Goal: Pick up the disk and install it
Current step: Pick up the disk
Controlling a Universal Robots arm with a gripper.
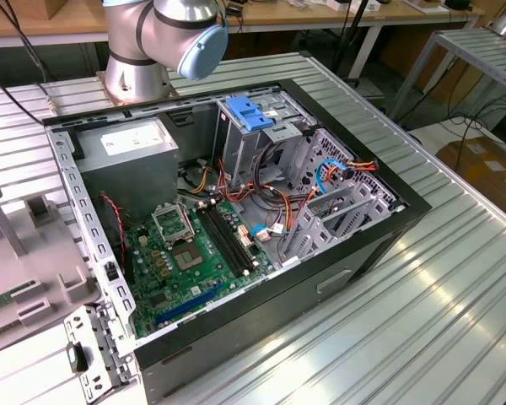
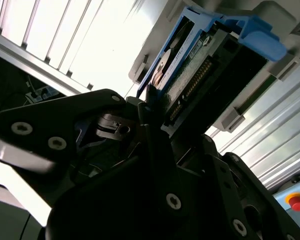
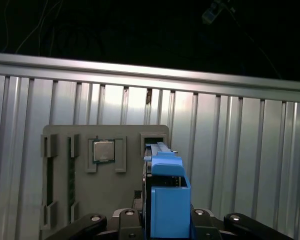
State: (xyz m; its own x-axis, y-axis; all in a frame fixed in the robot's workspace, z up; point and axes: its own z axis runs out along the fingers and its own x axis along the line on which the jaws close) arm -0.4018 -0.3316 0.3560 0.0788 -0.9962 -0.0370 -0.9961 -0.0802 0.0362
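Observation:
The disk (image 3: 166, 197), a dark drive in a bright blue carrier, stands on edge between my fingers, its far end at a slot of the grey parts tray (image 3: 65, 150). My gripper (image 3: 167, 216) is shut on the disk, one black finger pressed against each flat side. In the second wrist view the disk (image 2: 200, 75) shows its connector edge and blue end tab, with a fingertip (image 2: 150, 100) against its blue rim and grey tray walls around it. The open computer case (image 1: 388, 228) lies on the ribbed metal table, with its empty drive cage (image 1: 337, 198) at the exterior view's right.
The tray also holds a processor chip (image 3: 104, 151) and long empty slots. Part of the tray (image 1: 17, 253) lies left of the case in the exterior view. A blue ribbed latch (image 1: 249, 112), cables and the motherboard (image 1: 185, 253) are inside the case. The arm's base (image 1: 143, 51) stands behind it.

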